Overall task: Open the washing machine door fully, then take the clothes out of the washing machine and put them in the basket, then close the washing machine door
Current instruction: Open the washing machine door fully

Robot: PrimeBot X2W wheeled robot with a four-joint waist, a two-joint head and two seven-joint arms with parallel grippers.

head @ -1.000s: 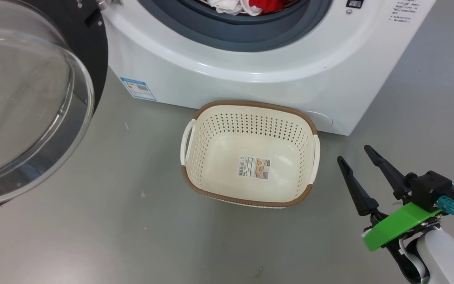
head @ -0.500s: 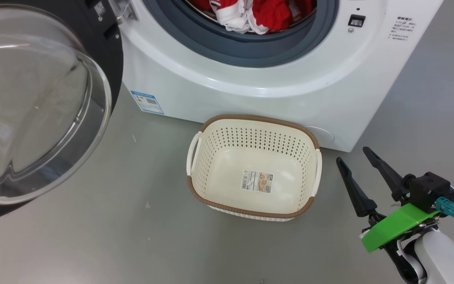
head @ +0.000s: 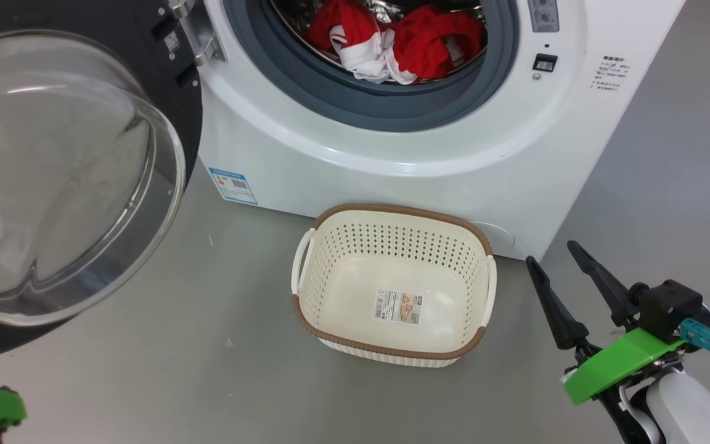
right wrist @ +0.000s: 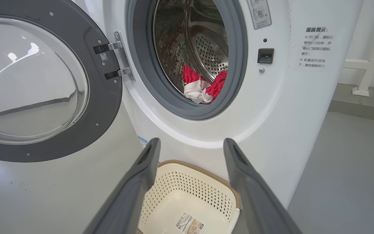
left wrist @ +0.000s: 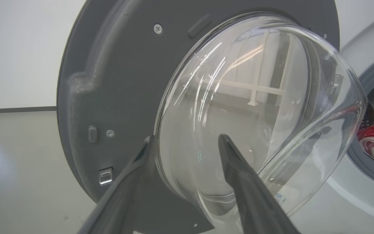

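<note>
Washing machine (head: 392,172), white and front-loading, stands on a grey floor (head: 145,370) with its round mouth facing the robot. Washing machine door (right wrist: 105,107), black with a bulging glass bowl, hangs from hinges at the left of the mouth and is swung wide open. Its bowl points out toward the robot, with bare floor below and beside it. Basket (head: 392,213), cream with a brown rim, sits upright on the floor just in front of the machine, below the mouth, its long axis running left to right. Clothes (head: 429,43), red with white trim, lie heaped in the drum at the lower edge of the mouth. Right tool (head: 550,251) hovers low, just right of the basket, fingers spread around nothing and pointing toward the machine. Left tool (left wrist: 186,138), fingers spread, points at the door's glass bowl with one finger at the bowl's left edge. Whether it touches the glass cannot be told.
</note>
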